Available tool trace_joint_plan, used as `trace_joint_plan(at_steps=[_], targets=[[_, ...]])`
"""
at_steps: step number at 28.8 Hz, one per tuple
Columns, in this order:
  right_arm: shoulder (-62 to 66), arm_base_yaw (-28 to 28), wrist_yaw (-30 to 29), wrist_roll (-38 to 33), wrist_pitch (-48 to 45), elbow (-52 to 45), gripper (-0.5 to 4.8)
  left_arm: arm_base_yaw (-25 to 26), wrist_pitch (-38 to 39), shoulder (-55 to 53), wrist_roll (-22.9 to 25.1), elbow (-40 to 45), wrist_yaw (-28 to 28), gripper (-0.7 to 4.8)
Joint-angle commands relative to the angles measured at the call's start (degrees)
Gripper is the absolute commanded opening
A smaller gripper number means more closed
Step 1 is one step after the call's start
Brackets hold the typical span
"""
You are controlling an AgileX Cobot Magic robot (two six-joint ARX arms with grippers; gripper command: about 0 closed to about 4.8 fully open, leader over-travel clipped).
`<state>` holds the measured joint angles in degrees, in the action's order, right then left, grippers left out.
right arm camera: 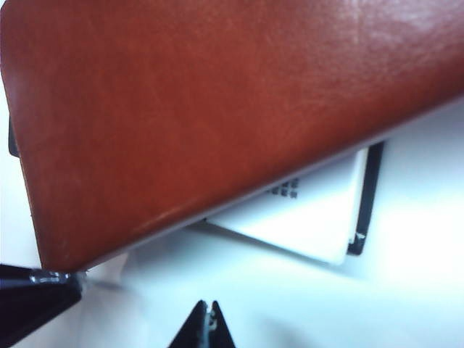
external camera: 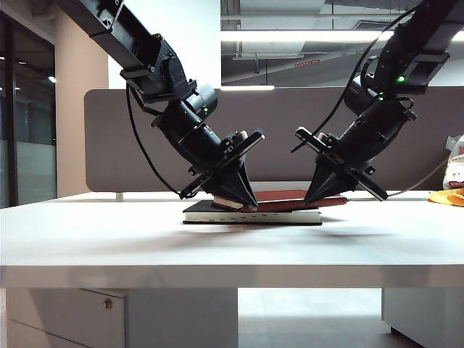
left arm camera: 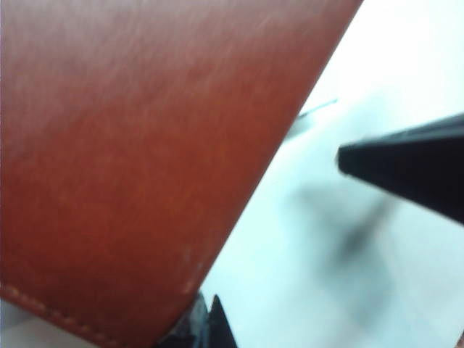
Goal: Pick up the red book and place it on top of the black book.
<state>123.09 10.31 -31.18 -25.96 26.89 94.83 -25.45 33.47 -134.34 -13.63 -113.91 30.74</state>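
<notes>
The red book (external camera: 290,196) lies on top of the black book (external camera: 254,216) in the middle of the table, its right end a little raised and overhanging. My left gripper (external camera: 250,205) is shut, its tips at the red book's left end; in the left wrist view these tips (left arm camera: 210,322) sit against a corner of the red book (left arm camera: 145,145). My right gripper (external camera: 310,199) is shut and empty beside the book's right part. In the right wrist view its tips (right arm camera: 209,313) hover over the table near the red book (right arm camera: 217,94), with the black book (right arm camera: 312,214) showing underneath.
A grey partition (external camera: 290,130) runs behind the table. At the far right lie a yellow object (external camera: 449,197) and a printed bag (external camera: 455,163). The table's front edge (external camera: 232,267) is close to the camera.
</notes>
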Motion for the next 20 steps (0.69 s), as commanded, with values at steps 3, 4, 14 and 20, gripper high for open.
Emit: trace_joint_plan(at_steps=[3,4,14,20], targets=[[-0.50,0.13,-0.94,0.26,-0.44,0.33,-0.01,0.02,-1.42,0.15,0.09,-0.52,-1.53,-0.06],[-0.50,0.13,-0.94,0.26,-0.35,0.33,-0.01,0.07,-1.40,0.15,0.09,-0.52,-1.64,-0.06],[-0.50,0.17,-0.94,0.28,-0.37,0.33,-0.01,1.77,-1.42,-1.09,0.81,-0.59,-3.98,-0.06],[-0.50,0.17,-0.92,0.31,-0.63,0.33,-0.01,3.13,-2.51,-1.14,1.03,-0.59,-4.17,-0.06]])
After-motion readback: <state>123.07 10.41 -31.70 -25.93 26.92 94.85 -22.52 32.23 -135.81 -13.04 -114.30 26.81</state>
